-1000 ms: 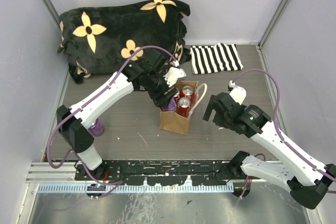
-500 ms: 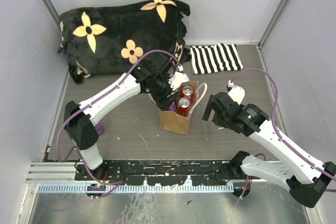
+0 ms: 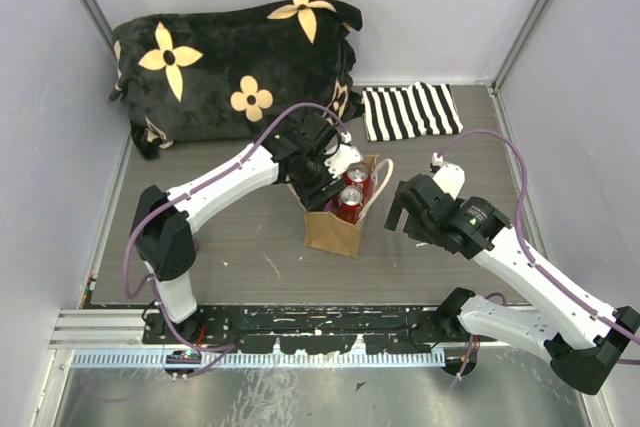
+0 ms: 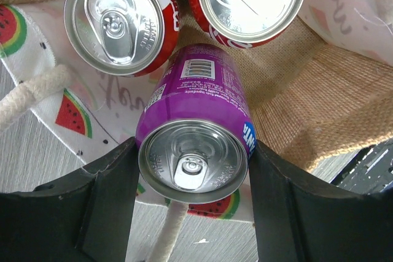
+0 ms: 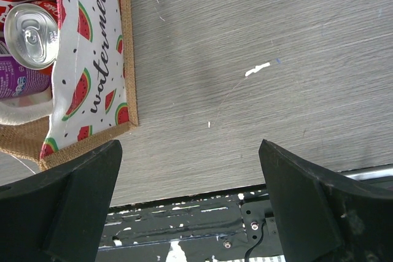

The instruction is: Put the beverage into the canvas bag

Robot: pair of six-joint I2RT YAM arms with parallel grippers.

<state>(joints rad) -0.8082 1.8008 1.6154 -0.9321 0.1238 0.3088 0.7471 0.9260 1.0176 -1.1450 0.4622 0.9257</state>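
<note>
The beverage, a purple can (image 4: 195,99), sits between the fingers of my left gripper (image 4: 191,170), which is shut on it. The can's far end reaches into the mouth of the canvas bag (image 3: 338,229), next to two red cans (image 4: 120,21) (image 4: 249,1) standing inside. From above, the left gripper (image 3: 322,187) is at the bag's left rim. My right gripper (image 3: 405,212) hangs open just right of the bag with nothing in it. The right wrist view shows the bag's watermelon-print side (image 5: 92,90) and the purple can (image 5: 18,81) inside.
A black cushion with yellow flowers (image 3: 235,57) fills the back left. A black-and-white striped cloth (image 3: 410,110) lies at the back right. The bag's cream rope handle (image 4: 37,90) hangs outside the rim. A black mounting rail (image 3: 300,322) runs along the near edge.
My left arm has moved down, lowering the purple can into the bag's opening. The right arm and the bag have stayed put.
</note>
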